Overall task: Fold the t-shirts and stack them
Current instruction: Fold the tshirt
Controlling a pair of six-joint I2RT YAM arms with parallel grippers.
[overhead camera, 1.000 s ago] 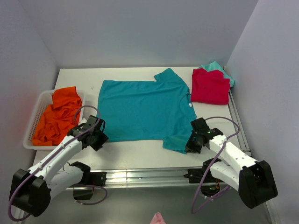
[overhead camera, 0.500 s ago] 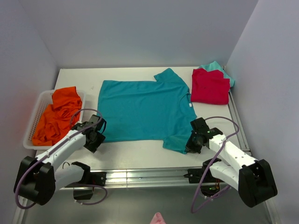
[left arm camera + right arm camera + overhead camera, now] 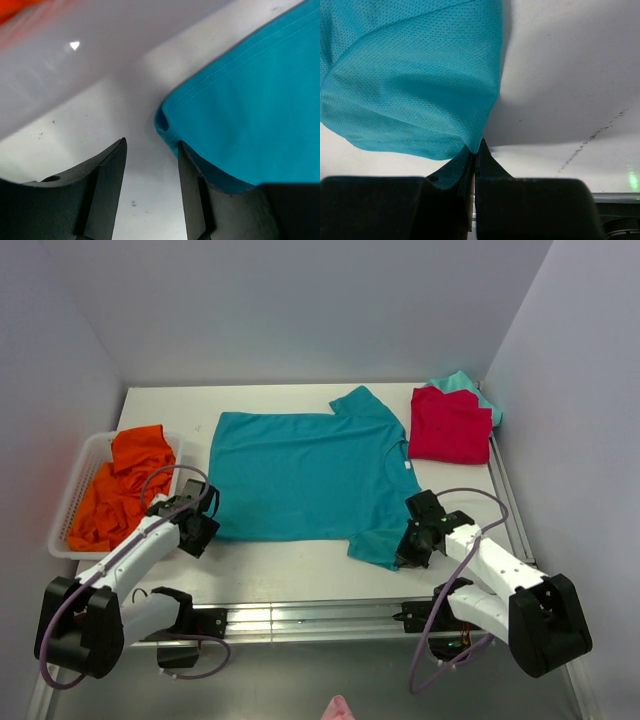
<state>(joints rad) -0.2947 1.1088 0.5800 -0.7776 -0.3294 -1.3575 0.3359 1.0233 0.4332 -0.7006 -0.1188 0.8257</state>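
Teal-blue t-shirt lies spread flat mid-table, not yet folded

Top view: a red tee sits folded at the far right corner on top of a light-teal tee. An orange tee lies crumpled in the white basket on the left. The left gripper is low at the shirt's near-left corner. The right gripper is down on the near sleeve at the right.

Left wrist view: the jaws are partly open with bare table between them and nothing held. The hem corner curls up just ahead, close against the right-hand finger.

Right wrist view: the jaws are pinched tight on the sleeve edge, and cloth is drawn up into the tips.

Judgement: this is the grasp step before the first fold, with one side secured and the other not. Next move calls for the left jaws to shift over the hem corner, straddle it and close. Then both arms can lift and carry the near edge over. Risk: the fingers push the thin hem away rather than catching it
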